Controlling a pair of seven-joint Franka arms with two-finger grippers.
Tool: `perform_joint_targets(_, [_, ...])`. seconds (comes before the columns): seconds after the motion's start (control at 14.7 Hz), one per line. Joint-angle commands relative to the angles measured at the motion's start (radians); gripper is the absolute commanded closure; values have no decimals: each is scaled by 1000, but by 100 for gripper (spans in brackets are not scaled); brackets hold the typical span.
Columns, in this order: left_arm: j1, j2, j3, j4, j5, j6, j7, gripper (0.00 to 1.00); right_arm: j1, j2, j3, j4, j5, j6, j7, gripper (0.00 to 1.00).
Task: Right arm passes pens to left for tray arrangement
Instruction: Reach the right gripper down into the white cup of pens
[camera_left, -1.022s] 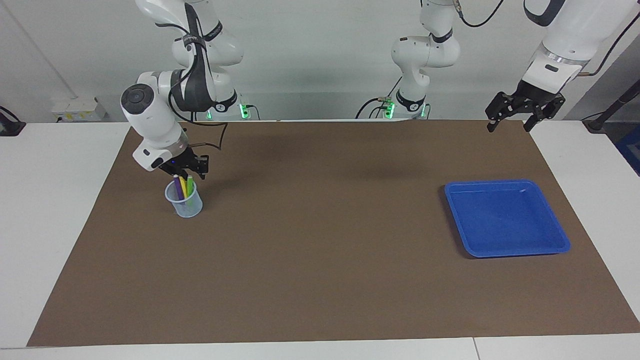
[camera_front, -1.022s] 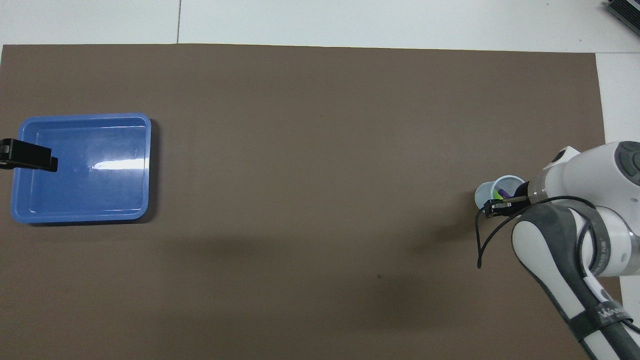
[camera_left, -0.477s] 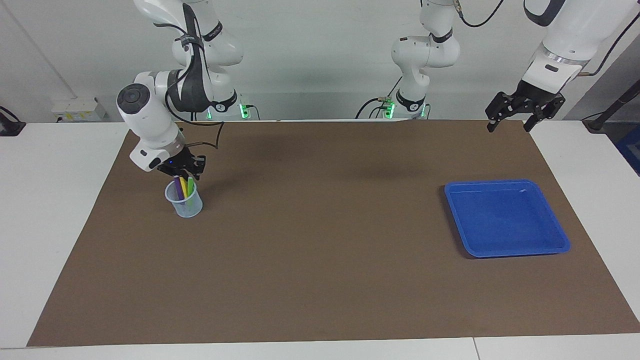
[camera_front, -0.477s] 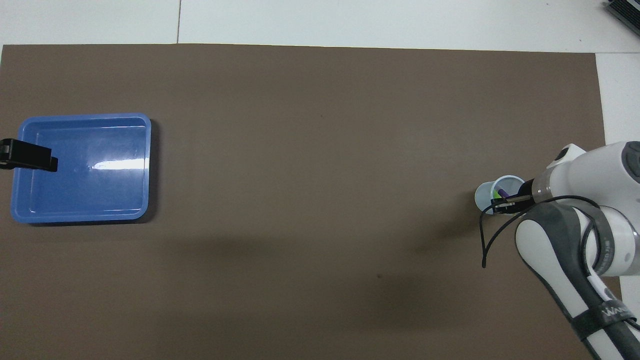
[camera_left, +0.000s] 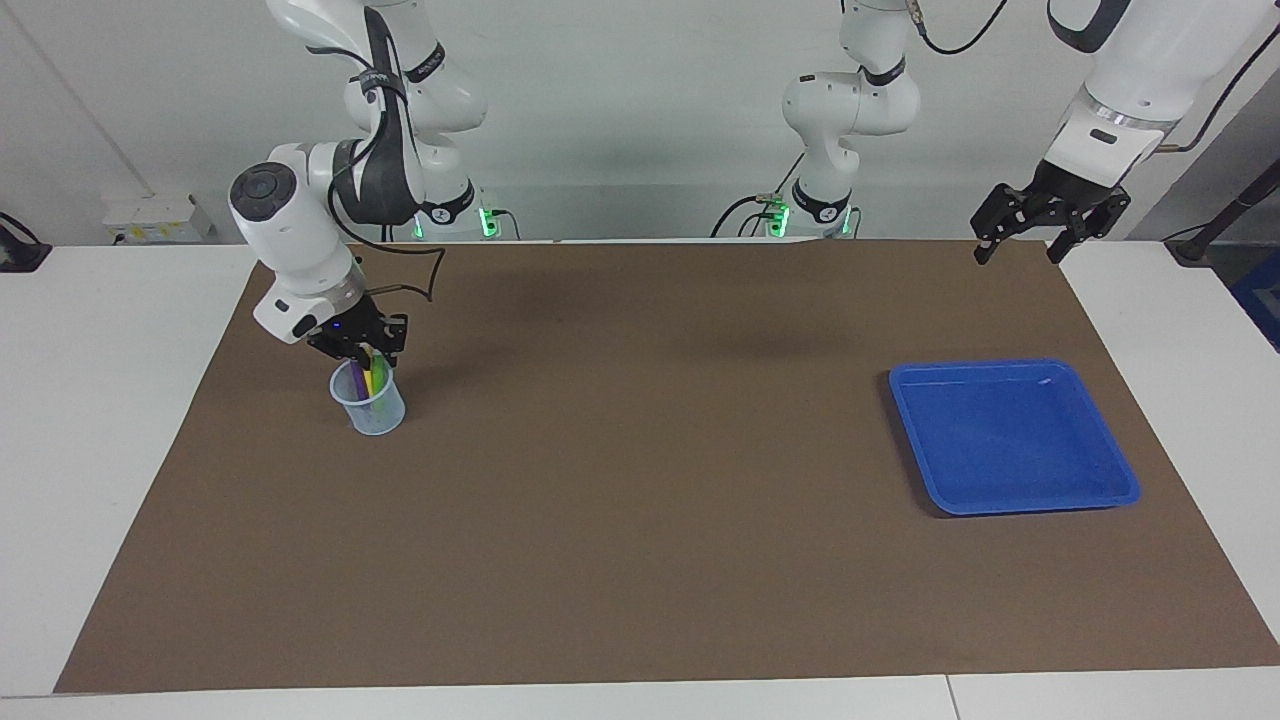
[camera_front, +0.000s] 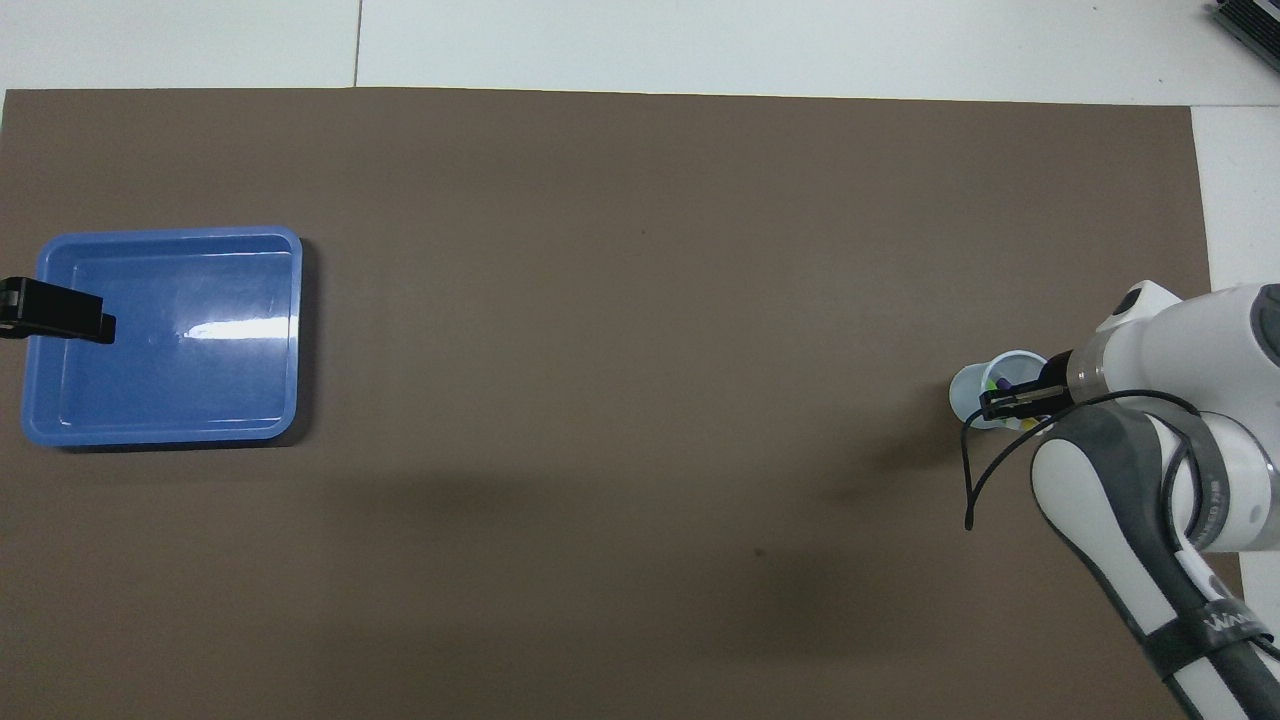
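Note:
Three pens, purple (camera_left: 355, 379), yellow (camera_left: 366, 379) and green (camera_left: 378, 373), stand upright in a small translucent pale-blue cup (camera_left: 372, 413) toward the right arm's end of the table. My right gripper (camera_left: 362, 347) is right over the cup at the pens' tops; it covers part of the cup (camera_front: 966, 390) in the overhead view. The blue tray (camera_left: 1010, 440) lies empty toward the left arm's end. My left gripper (camera_left: 1022, 248) waits raised and open; in the overhead view a black part of it lies over the tray's (camera_front: 170, 340) outer edge.
A brown mat (camera_left: 640, 500) covers most of the white table. The right arm's black cable (camera_front: 965, 480) hangs in a loop beside the cup.
My right gripper has shifted a little toward the facing camera, staying over the cup. The pens, cup, tray and left arm have not moved.

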Motion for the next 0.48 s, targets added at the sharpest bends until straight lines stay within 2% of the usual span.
perform_joint_targets(0.0, [-19, -13, 14, -15, 23, 11, -10, 0, -13, -3, 4, -19, 10, 18, -30, 60])
perform_joint_targets(0.2, [-19, -13, 14, -15, 23, 11, -10, 0, -20, -9, 4, -37, 10, 19, -28, 61])
perform_joint_targets(0.41, [-19, -13, 14, -15, 23, 11, -10, 0, -22, -6, 4, -31, 10, 28, -33, 73])
